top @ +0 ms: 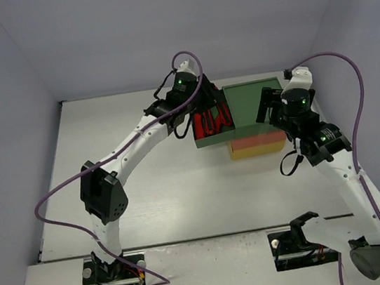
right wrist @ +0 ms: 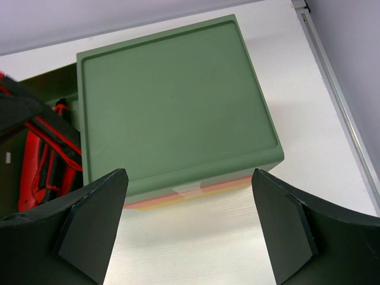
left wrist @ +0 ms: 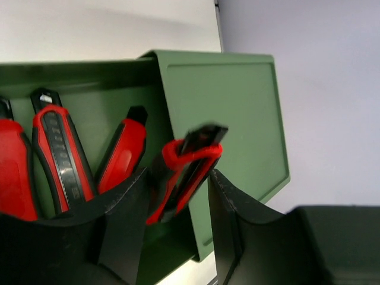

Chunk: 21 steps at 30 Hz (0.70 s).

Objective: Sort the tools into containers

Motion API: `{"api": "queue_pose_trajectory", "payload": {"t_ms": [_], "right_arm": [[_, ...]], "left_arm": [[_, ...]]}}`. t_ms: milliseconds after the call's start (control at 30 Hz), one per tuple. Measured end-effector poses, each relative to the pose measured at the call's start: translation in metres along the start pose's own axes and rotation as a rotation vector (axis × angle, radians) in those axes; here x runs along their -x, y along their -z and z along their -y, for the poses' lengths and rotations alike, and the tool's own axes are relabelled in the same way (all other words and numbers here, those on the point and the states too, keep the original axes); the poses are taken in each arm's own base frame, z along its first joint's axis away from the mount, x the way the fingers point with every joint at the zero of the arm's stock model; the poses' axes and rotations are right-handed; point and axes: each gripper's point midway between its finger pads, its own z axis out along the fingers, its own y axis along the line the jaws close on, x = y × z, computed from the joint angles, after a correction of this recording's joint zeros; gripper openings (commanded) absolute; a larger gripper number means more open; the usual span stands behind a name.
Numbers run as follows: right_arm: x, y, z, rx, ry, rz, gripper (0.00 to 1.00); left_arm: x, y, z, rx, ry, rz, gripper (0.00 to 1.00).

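The containers are one stacked unit with a green top (top: 251, 102), over red-orange and yellow layers (top: 256, 146). Its green drawer (top: 204, 142) is pulled out to the left and holds red utility knives (left wrist: 62, 160). My left gripper (left wrist: 178, 175) hangs over this drawer, its jaws parted. A blurred red and black utility knife (left wrist: 181, 172) is tilted loosely between the fingers, with a gap beside the right one. My right gripper (right wrist: 189, 178) stands wide open and empty, just in front of the unit's green top (right wrist: 172, 101).
More red-handled tools (right wrist: 41, 166) lie in the open drawer at the left of the right wrist view. Grey walls close in the white table (top: 147, 191) on the left, back and right. Purple cables loop over both arms.
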Motion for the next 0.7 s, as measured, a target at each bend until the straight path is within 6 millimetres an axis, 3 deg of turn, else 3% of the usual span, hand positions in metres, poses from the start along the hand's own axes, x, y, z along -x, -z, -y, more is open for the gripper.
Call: {"api": "queue_pose_trajectory", "payload": {"t_ms": [300, 500, 700], "right_arm": [[0.0, -0.015, 0.009, -0.046, 0.008, -0.026, 0.83], [0.011, -0.023, 0.029, -0.105, -0.013, -0.021, 0.83], [0.033, -0.045, 0.057, -0.126, -0.067, -0.024, 0.84]], "left_arm": [[-0.008, 0.003, -0.006, 0.019, -0.038, -0.03, 0.51], [-0.008, 0.007, -0.008, 0.026, -0.107, -0.04, 0.53], [0.011, 0.036, -0.005, 0.053, -0.301, -0.008, 0.53]]}}
